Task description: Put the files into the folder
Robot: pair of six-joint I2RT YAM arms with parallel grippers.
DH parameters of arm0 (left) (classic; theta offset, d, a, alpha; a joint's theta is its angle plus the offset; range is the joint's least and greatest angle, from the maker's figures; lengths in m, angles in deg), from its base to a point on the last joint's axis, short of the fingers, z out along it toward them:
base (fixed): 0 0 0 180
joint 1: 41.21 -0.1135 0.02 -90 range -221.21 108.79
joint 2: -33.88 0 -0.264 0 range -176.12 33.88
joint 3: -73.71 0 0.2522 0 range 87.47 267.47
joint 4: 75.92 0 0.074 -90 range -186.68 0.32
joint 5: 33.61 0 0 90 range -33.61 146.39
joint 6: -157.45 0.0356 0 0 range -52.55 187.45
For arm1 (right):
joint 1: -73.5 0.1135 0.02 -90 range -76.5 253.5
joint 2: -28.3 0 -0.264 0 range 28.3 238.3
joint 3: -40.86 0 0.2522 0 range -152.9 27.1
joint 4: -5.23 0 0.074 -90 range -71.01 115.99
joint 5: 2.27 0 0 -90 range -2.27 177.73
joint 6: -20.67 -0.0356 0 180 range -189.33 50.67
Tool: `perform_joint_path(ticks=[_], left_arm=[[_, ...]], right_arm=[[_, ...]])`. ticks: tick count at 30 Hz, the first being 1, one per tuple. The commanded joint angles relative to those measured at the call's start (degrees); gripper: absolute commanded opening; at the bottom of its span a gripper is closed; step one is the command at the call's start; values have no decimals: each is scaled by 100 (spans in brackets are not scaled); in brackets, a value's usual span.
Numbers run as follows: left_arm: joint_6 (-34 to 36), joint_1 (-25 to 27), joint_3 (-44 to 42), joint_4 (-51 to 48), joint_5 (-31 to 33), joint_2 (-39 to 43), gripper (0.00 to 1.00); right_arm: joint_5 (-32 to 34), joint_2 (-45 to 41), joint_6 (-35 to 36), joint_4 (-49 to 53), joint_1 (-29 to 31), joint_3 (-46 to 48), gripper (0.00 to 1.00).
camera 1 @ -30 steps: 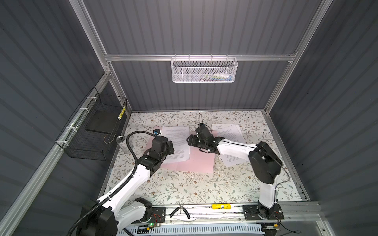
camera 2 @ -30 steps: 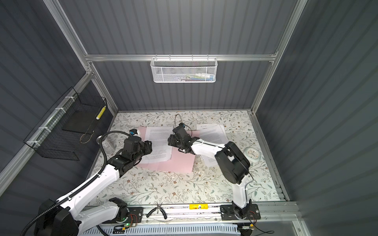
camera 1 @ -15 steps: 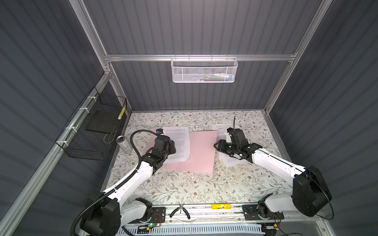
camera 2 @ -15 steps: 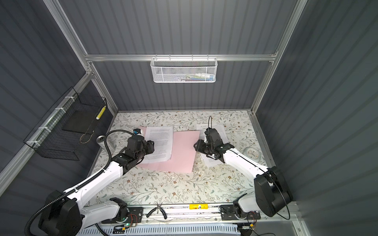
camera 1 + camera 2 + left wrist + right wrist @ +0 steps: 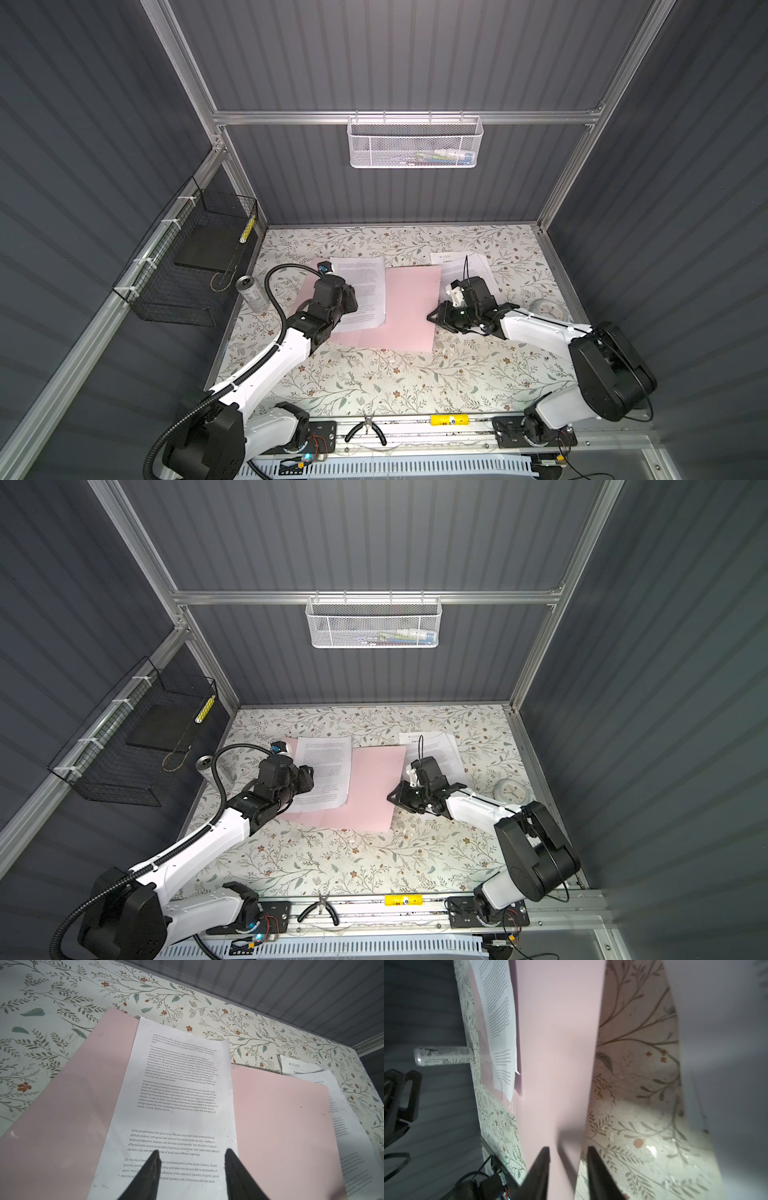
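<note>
Left wrist view lets you read the small black words on one white paper sheet, Tom. It lies on the left leaf of the thin pale pink folder, open on the flowery table. The left gripper has its fingers apart over that sheet.

Only the top views, Ana, show a white mesh basket on the back wall, holding things too tiny to name, and a black wire basket holding a dark flat slab. More white sheets lie beside the folder.

Right wrist view shows the right gripper, Tom, with fingers apart and the folder's edge between them.
</note>
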Motion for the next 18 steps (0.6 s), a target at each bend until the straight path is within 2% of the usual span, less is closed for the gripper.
perform_joint_path(ticks=[1,3,6,11,18], left_arm=[[80,-46,-24,18,14,82,51],[86,-44,-40,-17,26,101,51],[106,-51,-56,-50,-10,123,52],[156,-53,-52,-79,-67,71,52],[304,-59,89,-260,-79,24,52]], right_arm=[[-458,95,-279,-865,-106,265,13],[-609,95,-272,-1042,-198,362,0],[-942,90,144,-742,-436,233,0],[-1789,462,1529,824,-946,-821,0],[-1818,667,2353,1915,-1289,-1532,0]])
